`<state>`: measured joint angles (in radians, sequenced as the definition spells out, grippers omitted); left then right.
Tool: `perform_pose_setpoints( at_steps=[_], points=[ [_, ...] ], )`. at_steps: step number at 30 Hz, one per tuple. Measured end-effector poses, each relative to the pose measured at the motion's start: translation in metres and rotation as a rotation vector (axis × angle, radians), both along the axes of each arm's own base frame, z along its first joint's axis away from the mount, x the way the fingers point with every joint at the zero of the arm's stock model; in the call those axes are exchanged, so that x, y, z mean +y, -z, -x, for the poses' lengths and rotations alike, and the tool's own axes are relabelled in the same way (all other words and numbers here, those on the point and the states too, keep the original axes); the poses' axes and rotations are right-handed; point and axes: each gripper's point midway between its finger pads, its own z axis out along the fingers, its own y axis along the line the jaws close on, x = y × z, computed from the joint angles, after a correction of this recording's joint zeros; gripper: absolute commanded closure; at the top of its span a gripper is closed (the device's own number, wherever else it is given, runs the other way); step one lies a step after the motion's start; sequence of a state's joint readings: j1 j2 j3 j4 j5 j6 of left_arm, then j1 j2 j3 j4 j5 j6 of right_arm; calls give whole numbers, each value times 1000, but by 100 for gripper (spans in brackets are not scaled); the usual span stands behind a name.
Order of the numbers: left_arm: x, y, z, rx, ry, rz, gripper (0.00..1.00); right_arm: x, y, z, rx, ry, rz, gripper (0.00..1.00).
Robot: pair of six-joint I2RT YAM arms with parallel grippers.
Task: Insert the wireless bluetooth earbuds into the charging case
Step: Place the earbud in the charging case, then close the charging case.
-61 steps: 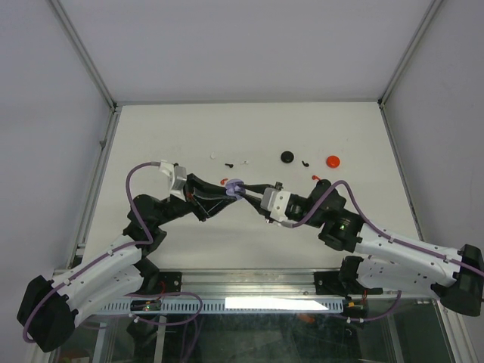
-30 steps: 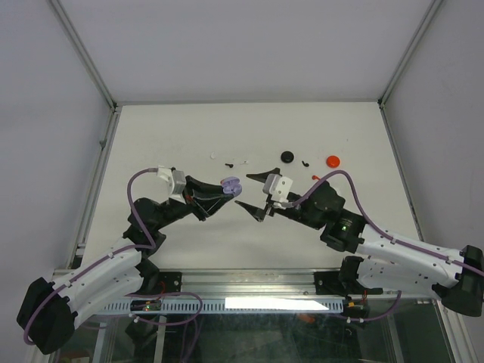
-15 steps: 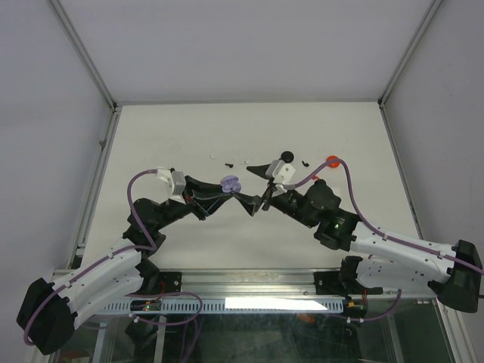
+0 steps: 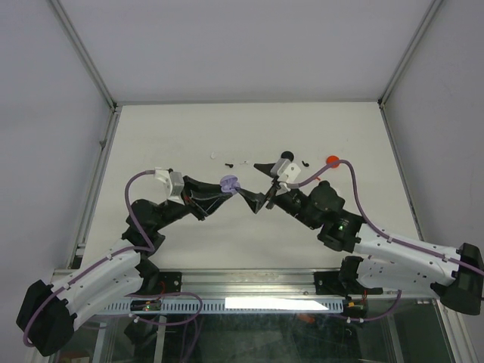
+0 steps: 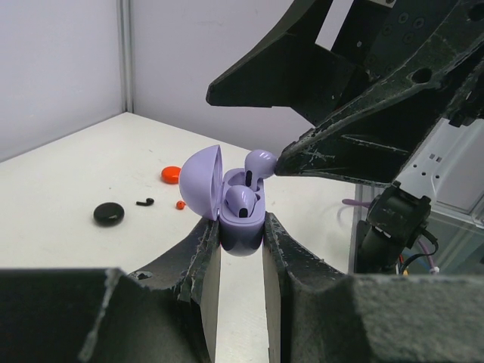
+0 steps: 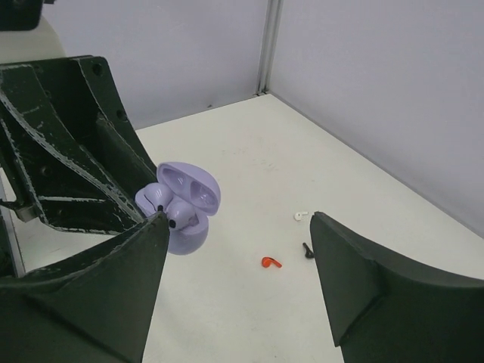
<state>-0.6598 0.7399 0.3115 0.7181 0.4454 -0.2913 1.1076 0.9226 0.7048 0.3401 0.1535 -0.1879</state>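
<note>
Case (image 5: 240, 227), lavender, lid up, ctr frame, pinched by L gripper (image 5: 238, 251). R gripper (image 6: 238, 219) spread wide, one tip at lavender bud (image 5: 259, 160).

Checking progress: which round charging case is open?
The lavender round plastic case, lid up, held in the left end effector; the black round case and red round case lie shut.

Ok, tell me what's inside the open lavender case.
Two lavender earbuds sit in the lavender case, which the left claw grips. The far one sits higher. Their stems are only partly hidden by the case wall.
</note>
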Motion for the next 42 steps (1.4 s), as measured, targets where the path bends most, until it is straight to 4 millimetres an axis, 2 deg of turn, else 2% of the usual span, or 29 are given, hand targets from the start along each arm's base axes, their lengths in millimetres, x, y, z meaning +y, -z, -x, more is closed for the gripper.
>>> perform_pose_setpoints(
  at_steps=[7,16,19,25,28,32,37,42],
  points=[
    [2,-6,3,-18,1,14,95,-10,13,-3,7,31,45,21],
    [2,-5,4,-16,4,9,95,-18,33,-8,60,39,131,18],
    [1,1,3,-7,4,-12,96,-23,29,-12,101,14,148,18],
    [-1,9,4,6,15,-41,96,-32,8,-16,198,-89,102,18],
    [-3,14,4,13,28,-55,96,-30,4,-15,282,-166,59,19],
    [-8,25,3,34,52,-83,96,-17,7,-14,439,-267,4,19],
    [-13,36,2,60,76,-110,95,3,23,-12,649,-361,-24,21],
    [-17,31,1,49,87,-107,95,11,36,-6,776,-410,-29,24]
  ],
)
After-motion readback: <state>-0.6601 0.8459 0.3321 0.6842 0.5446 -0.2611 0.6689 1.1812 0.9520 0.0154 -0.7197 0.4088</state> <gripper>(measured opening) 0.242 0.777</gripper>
